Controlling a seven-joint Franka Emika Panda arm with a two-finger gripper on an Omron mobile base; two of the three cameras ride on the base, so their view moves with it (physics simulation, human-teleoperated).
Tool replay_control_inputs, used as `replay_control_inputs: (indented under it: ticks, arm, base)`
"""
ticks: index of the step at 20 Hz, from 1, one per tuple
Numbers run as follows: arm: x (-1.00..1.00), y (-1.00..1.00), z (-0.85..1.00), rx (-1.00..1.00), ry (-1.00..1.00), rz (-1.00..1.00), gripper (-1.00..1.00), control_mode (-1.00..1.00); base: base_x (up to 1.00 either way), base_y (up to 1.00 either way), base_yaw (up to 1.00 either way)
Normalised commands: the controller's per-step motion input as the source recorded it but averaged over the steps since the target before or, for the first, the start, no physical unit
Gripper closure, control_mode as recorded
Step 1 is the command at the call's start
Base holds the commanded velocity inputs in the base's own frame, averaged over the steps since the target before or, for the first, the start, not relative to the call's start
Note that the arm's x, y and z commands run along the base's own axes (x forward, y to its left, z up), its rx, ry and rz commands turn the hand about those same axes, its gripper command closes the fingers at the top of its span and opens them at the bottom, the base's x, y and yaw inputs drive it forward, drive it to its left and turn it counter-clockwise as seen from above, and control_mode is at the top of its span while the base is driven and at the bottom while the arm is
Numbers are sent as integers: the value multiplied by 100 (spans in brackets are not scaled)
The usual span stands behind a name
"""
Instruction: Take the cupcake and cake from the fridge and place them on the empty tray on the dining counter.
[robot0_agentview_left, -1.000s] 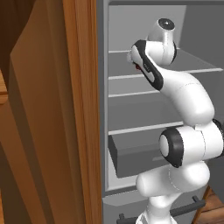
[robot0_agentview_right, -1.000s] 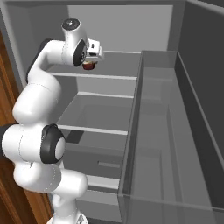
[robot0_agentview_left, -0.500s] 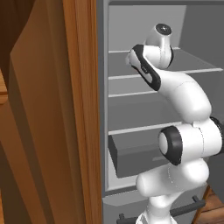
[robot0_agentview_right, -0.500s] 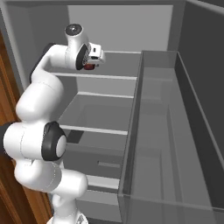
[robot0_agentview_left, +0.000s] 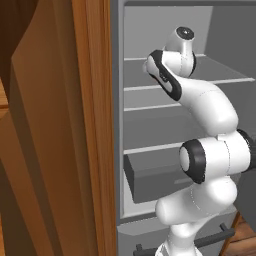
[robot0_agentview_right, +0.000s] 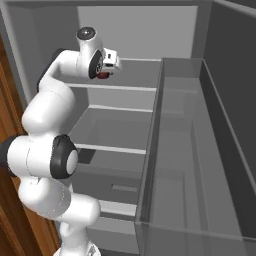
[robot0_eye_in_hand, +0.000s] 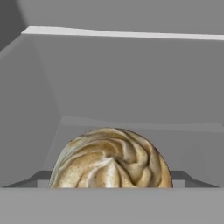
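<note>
The fridge (robot0_agentview_right: 150, 30) stands open, and my arm reaches onto its top shelf (robot0_agentview_right: 135, 75). On that shelf sits the cupcake (robot0_eye_in_hand: 109, 157), with a swirled cream top; its dark red wrapper (robot0_agentview_right: 103, 75) peeks out under the hand. My gripper (robot0_agentview_right: 106, 69) is right at the cupcake, open, with one finger on each side of it. In the hand view the gripper (robot0_eye_in_hand: 111, 181) has the cupcake top between its tips. The cake, the tray and the dining counter are out of view.
A brown wooden cabinet (robot0_agentview_left: 50, 150) stands close on the fridge's left. The open fridge door with its deep bins (robot0_agentview_right: 200, 150) is on the right. Lower shelves (robot0_agentview_right: 115, 147) and a grey drawer (robot0_agentview_left: 150, 175) lie beneath the arm.
The hand has moved a little further in and down over the cupcake, and its fingers have started to draw together. The cupcake has stayed in place.
</note>
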Motion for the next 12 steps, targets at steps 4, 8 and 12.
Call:
replay_control_inputs:
  ticks: [4,8,12]
  arm:
    - [2,0,-37,0,-2,0,100,-100]
    - [-96,0,-23,1,-28,0,100,-100]
    - [-100,0,-21,8,-36,0,100,-100]
  base:
    - [0,0,0]
    - [0,0,0]
    - [0,0,0]
